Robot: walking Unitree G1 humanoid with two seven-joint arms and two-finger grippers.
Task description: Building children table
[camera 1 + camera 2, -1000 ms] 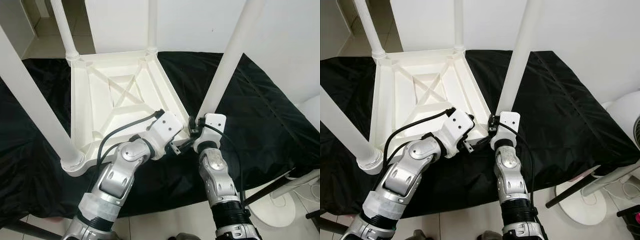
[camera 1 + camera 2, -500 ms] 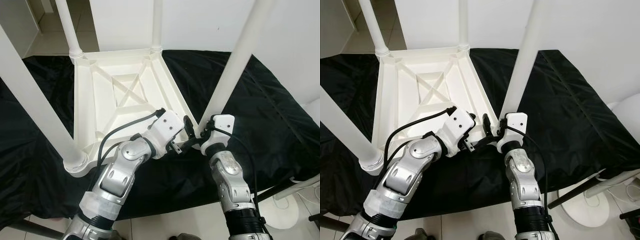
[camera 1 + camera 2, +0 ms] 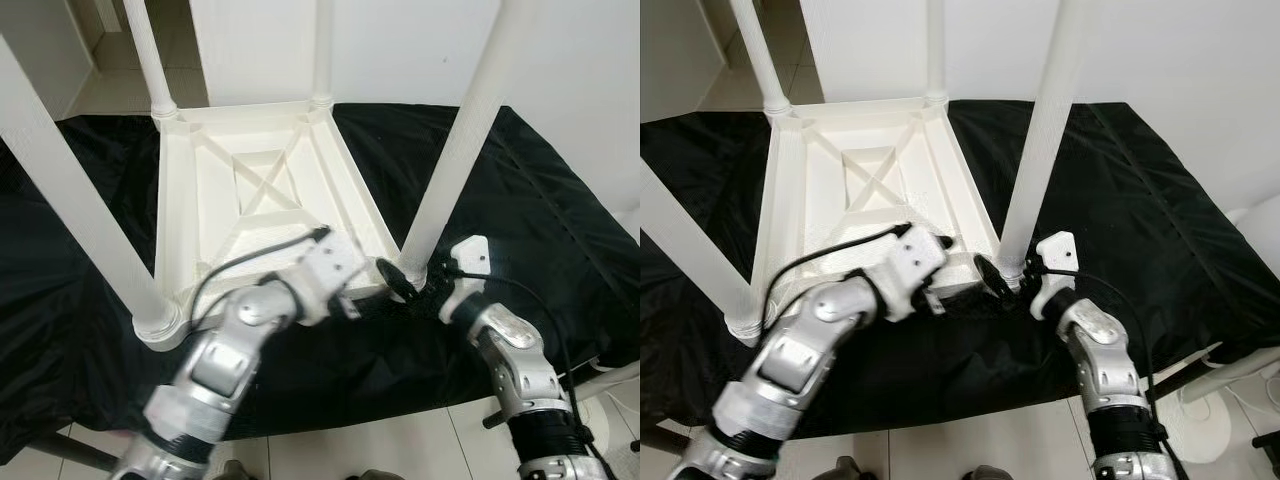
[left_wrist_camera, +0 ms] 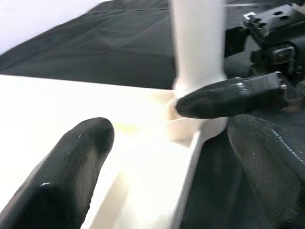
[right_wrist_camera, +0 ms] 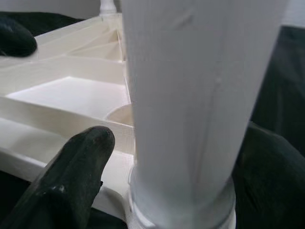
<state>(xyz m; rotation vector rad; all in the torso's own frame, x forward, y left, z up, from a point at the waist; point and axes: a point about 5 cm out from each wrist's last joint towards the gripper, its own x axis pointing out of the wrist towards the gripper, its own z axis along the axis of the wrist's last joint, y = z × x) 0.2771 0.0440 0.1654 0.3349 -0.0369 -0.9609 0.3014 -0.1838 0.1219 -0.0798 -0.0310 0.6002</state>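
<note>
Right gripper (image 3: 412, 285), on its silver arm, reaches in from the near right to the bottom of the closest white cylindrical plastic table leg (image 3: 455, 160). Its two black fingers (image 5: 71, 181) stand apart, one on either side of the leg's base; the right wrist view shows the leg between them, though whether the pads press on it cannot be told. Just beside it, the left gripper (image 3: 938, 262) sits at the near rim of the upside-down white plastic children's table top (image 3: 230, 215), close to the same corner. Its fingers (image 4: 71, 167) are parted, one over the white underside and the other over the dark cloth, with the table's edge between them. The table top lies inverted on a black glossy cloth sheet (image 3: 520, 200) that is draped over a raised work table, its cross-braced ribbed underside facing up. Four white legs rise upright from its corners: the one at the right gripper, another near leg (image 3: 75, 190) at the left, and two far ones (image 3: 158, 60) toward a white wall (image 3: 400, 45).
</note>
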